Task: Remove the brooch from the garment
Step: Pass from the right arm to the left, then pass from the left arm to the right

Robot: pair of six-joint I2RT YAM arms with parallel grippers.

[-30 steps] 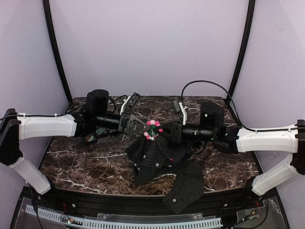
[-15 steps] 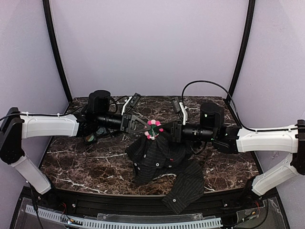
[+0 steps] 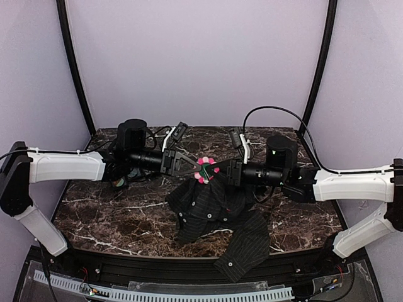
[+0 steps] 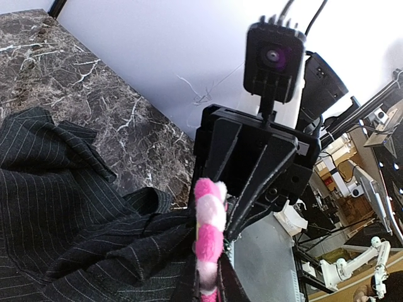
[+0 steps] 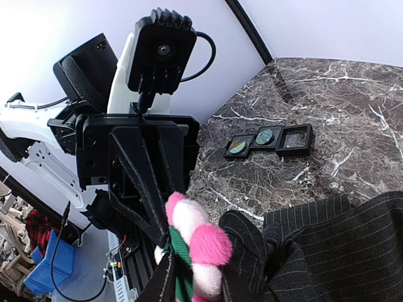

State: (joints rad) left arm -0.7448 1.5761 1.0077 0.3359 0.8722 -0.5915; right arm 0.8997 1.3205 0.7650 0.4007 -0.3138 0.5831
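Note:
The brooch (image 3: 206,170), a ring of pink and white fluffy petals with a green back, is held above the table between my two grippers. My left gripper (image 3: 192,165) comes in from the left, and its fingers are shut on the lower edge of the brooch (image 4: 210,239). From the right, my right gripper (image 3: 218,170) reaches the brooch (image 5: 201,242); one finger (image 5: 161,283) lies against the green back, while a fold of cloth hides the other. The garment (image 3: 211,204), a black pinstriped shirt, hangs from the brooch down onto the marble table.
Three small black square trays (image 5: 269,139) sit in a row on the marble behind the left arm. A shirt sleeve (image 3: 245,245) trails over the table's near edge. Purple walls close in the back and both sides.
My left gripper has closed onto the brooch and edged slightly right with it. The right gripper's jaws have loosened a little. The shirt has barely shifted.

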